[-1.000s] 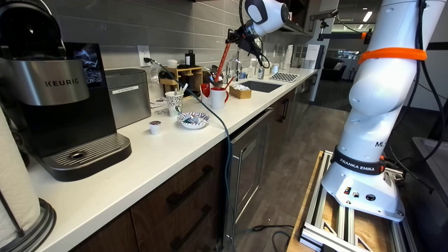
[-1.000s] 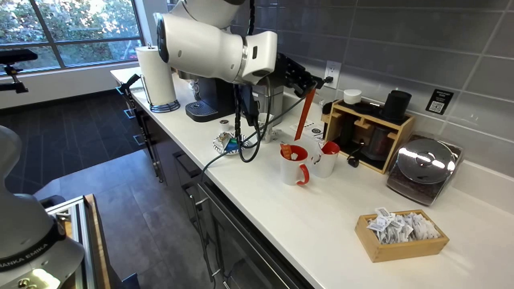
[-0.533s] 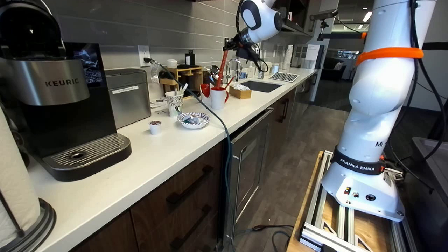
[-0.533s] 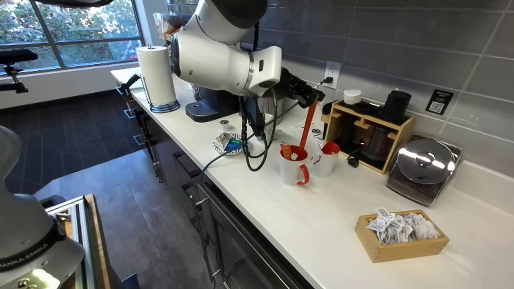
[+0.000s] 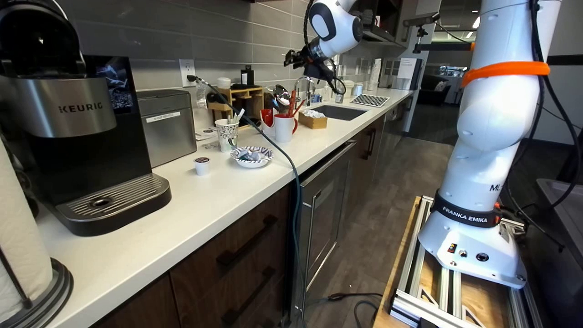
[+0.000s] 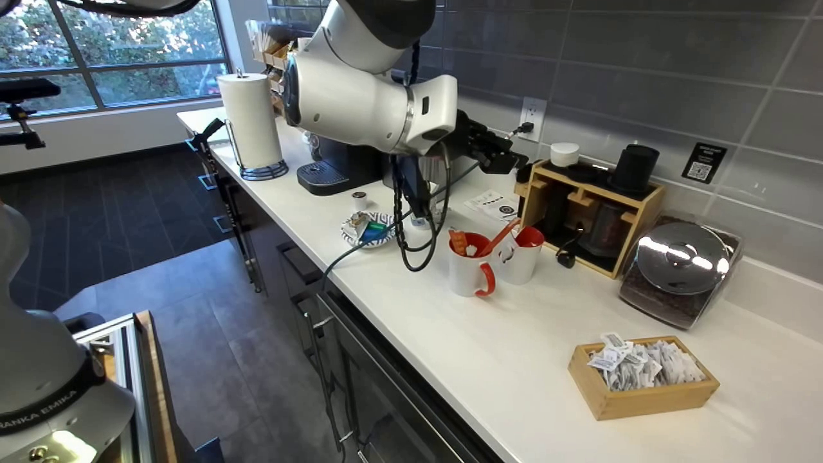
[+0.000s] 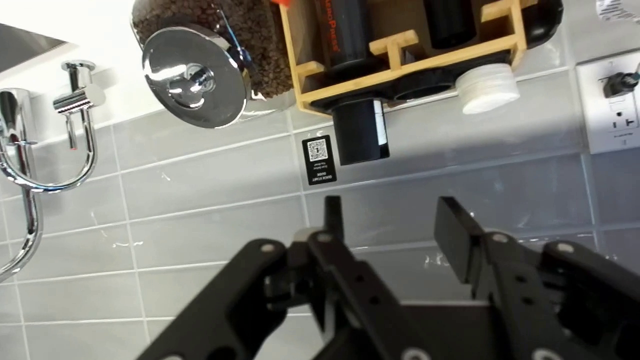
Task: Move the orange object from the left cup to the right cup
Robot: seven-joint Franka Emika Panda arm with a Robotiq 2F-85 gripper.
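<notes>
The long orange stick [image 6: 500, 237] leans in a white mug [image 6: 464, 273] with a red inside and red handle. Its upper end tilts towards a second white mug [image 6: 517, 263] with a red inside. A shorter orange piece [image 6: 457, 242] is in the handled mug too. The stick [image 5: 292, 101] and both mugs also show in an exterior view. No clear tumbler shows plainly, and I cannot tell which mug is called the left cup. My gripper [image 6: 511, 161] is above the mugs, apart from the stick. In the wrist view the gripper [image 7: 391, 215] is open and empty, facing the tiled wall.
A wooden organizer [image 6: 633, 231] stands by the wall behind the mugs. A box of packets [image 6: 643, 399] lies nearer the front. A patterned paper cup [image 5: 227, 135], a patterned plate [image 5: 252, 157] and a coffee machine [image 5: 91, 164] stand further along. A cable [image 5: 273, 141] crosses the counter.
One second ago the gripper held the stick above the handled mug. It was then lowered with its end into the mug. Now the gripper has opened, and the stick has dropped and leans over.
</notes>
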